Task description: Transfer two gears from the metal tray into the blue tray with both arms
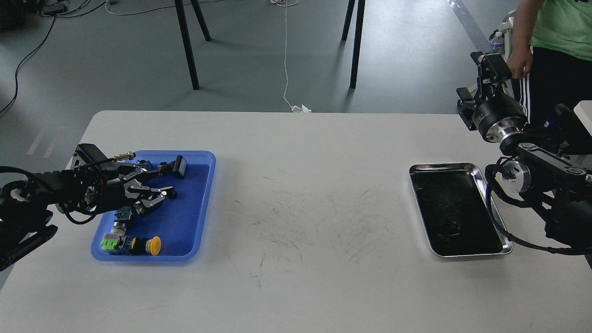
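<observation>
Looking at this one, the left gripper (155, 196) hangs low over the blue tray (194, 222), fingers spread apart with nothing visible between them, so I'd call it released. There's a small dark round bit right at the fingertips, around mid-tray, that could be a gear (171, 194), but honestly it's too small and dark to be sure. Also in that tray: a yellow-capped push button (152, 245) with a green block near the front edge, and a black connector (175, 167) up at the far end. Over on the other side, the metal tray (492, 208) sits on the white table (300, 208) well apart from the blue one, and its inside is so dark and reflective I can just about make out a faint speck (451, 226) toward the near half, maybe a gear, can't say. The right gripper (488, 71) is up high beyond the far corner of the table, nowhere near the steel tray, and it's seen at such an angle that I can't tell if it's open or closed. My read: the drop-off on the left side looks about finished. Next move probably calls for the left arm clearing the tray without bumping the parts.
</observation>
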You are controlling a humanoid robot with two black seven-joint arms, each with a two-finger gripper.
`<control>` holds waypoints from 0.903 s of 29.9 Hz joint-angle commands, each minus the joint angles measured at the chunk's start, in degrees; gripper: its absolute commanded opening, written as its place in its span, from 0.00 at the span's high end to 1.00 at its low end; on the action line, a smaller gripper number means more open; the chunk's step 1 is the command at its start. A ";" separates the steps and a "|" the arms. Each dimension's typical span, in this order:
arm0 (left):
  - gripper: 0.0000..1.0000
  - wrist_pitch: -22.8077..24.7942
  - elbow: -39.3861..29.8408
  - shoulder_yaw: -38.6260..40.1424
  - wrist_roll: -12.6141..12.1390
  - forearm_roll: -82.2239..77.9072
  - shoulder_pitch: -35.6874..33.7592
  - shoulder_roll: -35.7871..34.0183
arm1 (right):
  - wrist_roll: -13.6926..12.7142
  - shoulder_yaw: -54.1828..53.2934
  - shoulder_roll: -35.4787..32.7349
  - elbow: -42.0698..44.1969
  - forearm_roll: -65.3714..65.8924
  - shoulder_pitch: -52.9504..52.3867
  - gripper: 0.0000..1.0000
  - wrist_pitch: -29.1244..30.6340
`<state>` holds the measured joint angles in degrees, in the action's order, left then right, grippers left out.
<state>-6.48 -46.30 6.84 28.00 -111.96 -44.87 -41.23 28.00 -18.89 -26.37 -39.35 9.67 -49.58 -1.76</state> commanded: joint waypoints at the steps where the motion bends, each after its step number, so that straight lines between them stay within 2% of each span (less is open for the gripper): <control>1: 0.41 0.77 0.07 -0.24 0.00 11.72 -2.67 -0.86 | 0.00 0.00 0.00 -0.02 0.00 -0.17 0.05 0.08; 9: 0.40 5.60 0.24 0.63 0.00 40.20 -6.63 -0.08 | 0.00 0.78 -0.26 -0.37 0.53 -0.52 0.04 0.44; 14: 0.33 6.13 0.60 0.72 0.00 53.75 -7.42 2.03 | 0.00 3.16 -1.31 -3.35 0.61 -1.40 0.04 0.79; 17: 0.30 6.66 1.29 1.24 0.00 59.90 -8.83 3.88 | 0.00 5.26 -3.41 -5.37 0.96 -2.18 0.03 0.79; 20: 0.27 9.90 2.79 2.65 0.00 67.46 -9.18 5.37 | 0.00 7.81 -6.75 -8.54 1.32 -3.68 0.03 1.57; 24: 0.22 14.65 3.41 5.20 0.00 76.60 -9.09 5.99 | 0.00 12.73 -10.88 -13.37 6.92 -6.31 0.03 6.14; 27: 0.19 15.01 4.46 5.46 0.00 79.26 -8.92 7.04 | 0.00 15.19 -13.52 -15.22 11.32 -7.72 0.03 8.25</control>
<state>7.76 -42.74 11.82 27.99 -35.46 -53.99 -35.21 28.00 -6.09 -37.42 -52.86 16.99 -56.01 4.42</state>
